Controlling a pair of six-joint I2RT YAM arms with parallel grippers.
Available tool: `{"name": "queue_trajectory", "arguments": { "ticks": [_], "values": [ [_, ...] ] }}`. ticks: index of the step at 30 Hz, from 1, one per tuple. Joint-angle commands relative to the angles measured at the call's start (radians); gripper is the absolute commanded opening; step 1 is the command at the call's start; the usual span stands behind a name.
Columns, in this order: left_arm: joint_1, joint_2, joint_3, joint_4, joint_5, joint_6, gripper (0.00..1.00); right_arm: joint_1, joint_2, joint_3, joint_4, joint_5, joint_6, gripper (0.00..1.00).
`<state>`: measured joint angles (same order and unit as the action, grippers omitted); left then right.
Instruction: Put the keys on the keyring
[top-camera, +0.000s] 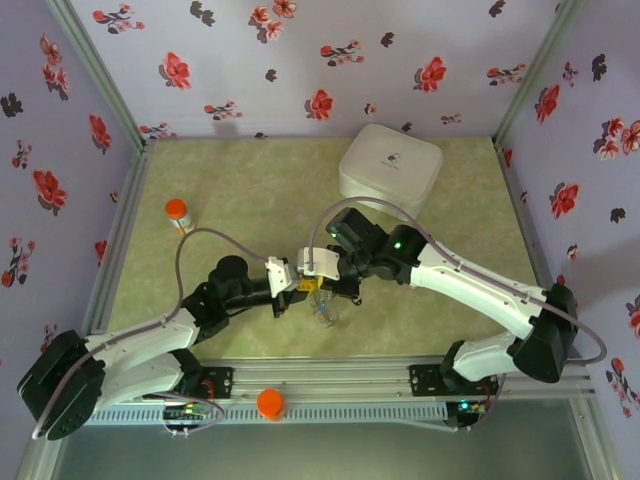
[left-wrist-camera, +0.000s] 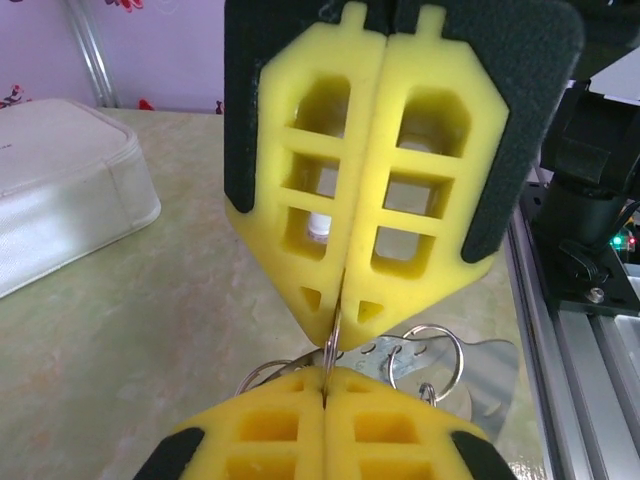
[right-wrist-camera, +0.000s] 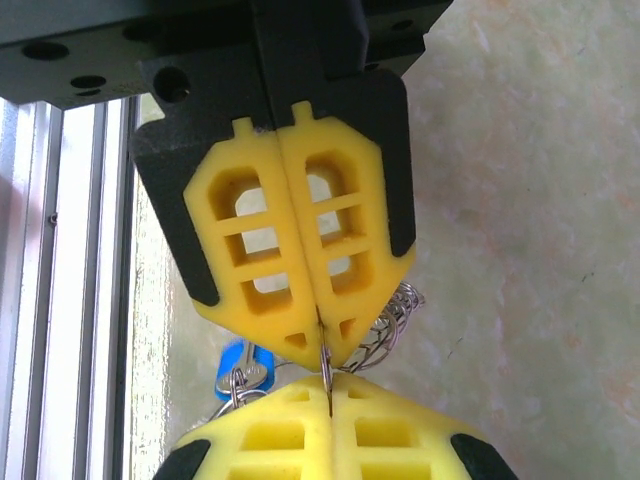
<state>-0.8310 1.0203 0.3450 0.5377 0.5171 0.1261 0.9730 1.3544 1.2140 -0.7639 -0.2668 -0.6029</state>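
My two grippers meet tip to tip over the front middle of the table. The left gripper (top-camera: 303, 287) (left-wrist-camera: 325, 395) and the right gripper (top-camera: 320, 285) (right-wrist-camera: 328, 398) are both shut on the same thin wire of the keyring (left-wrist-camera: 331, 345) (right-wrist-camera: 324, 362), seen edge-on between the yellow pads. Its coiled, bumpy rim (right-wrist-camera: 392, 318) curves out to the right behind the left gripper's fingers. A blue-headed key (right-wrist-camera: 238, 362) hangs on small rings just left of my right fingers. A flat silver key part (left-wrist-camera: 470, 365) with small split rings (left-wrist-camera: 425, 355) lies below the pinch.
A white rounded box (top-camera: 390, 167) (left-wrist-camera: 60, 190) stands at the back right. An orange-capped bottle (top-camera: 178, 214) stands at the left, and an orange cap (top-camera: 270, 402) sits on the front rail (top-camera: 340, 385). The metal rail (right-wrist-camera: 60, 300) runs close beside the grippers.
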Motion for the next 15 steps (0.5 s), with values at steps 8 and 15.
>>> {"name": "queue_trajectory", "arguments": {
  "ticks": [8, 15],
  "values": [
    [0.015, 0.021, -0.069, 0.272, 0.026, -0.106, 0.00, -0.222, -0.292, -0.340, 0.490, -0.384, 0.237, 0.35],
    [0.021, 0.078, -0.109, 0.439, 0.066, -0.151, 0.00, -0.210, -0.330, -0.467, 0.636, -0.368, 0.200, 0.34]
  ]
}}
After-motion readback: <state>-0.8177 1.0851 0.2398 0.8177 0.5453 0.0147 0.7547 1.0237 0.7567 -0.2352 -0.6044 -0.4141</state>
